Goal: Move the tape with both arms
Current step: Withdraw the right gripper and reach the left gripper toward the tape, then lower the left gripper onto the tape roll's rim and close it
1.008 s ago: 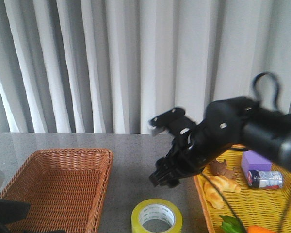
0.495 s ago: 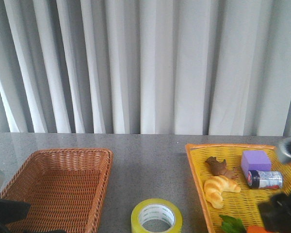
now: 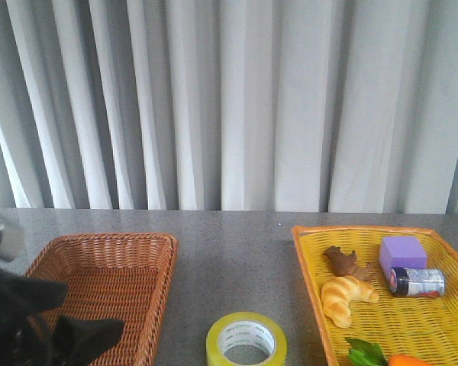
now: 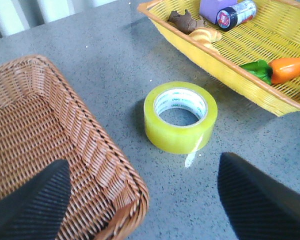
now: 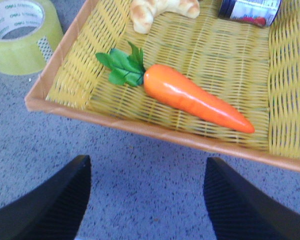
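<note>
One roll of tape (image 3: 246, 338), see-through yellow with a white printed core, lying flat on the speckled grey table (image 3: 229, 236) between two baskets. It's just beside the brown wicker basket (image 3: 99, 290) and close to the yellow woven tray (image 3: 435, 320), touching neither.

The tray holds one croissant (image 3: 346, 296), one brown lumpy pastry thing (image 3: 343, 261), one purple block (image 3: 403, 252), one small can (image 3: 417, 281) on its side, and one smooth orange carrot (image 5: 195, 98) with green leaves.

The left gripper (image 4: 140, 200) hangs over the wicker basket's corner with its ribbed black fingers (image 4: 35, 200) spread wide, holding nothing. The right gripper (image 5: 145, 200) is spread too, empty, over bare table next to the tray's rim.
</note>
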Tool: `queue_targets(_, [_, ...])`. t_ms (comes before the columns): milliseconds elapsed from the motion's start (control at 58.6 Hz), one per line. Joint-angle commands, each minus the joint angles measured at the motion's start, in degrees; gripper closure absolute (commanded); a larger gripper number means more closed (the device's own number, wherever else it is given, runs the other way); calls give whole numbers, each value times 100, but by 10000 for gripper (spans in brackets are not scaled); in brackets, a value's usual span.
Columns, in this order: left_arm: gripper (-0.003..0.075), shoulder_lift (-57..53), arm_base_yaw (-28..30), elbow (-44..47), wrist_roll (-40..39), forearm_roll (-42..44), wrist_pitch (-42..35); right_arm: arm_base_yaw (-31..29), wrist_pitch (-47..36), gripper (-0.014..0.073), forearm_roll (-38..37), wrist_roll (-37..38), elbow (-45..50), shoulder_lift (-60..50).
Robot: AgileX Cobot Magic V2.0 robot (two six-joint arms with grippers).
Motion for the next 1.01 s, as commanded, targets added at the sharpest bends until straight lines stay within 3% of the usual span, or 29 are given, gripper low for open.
queue_targets(0, [144, 316, -113, -501, 117, -134, -107, -43, -50, 124, 5, -6, -138, -129])
queue_targets(324, [148, 2388, -736, -2138, 295, -76, 357, -43, 44, 124, 5, -6, -138, -169])
queue_targets(649, [209, 4470, -760, -4255, 157, 502, 1638, -43, 49, 124, 5, -6, -138, -169])
queue_targets(991, [223, 5882, -760, -5748, 46, 822, 2135, -43, 49, 124, 5, -6, -138, -169])
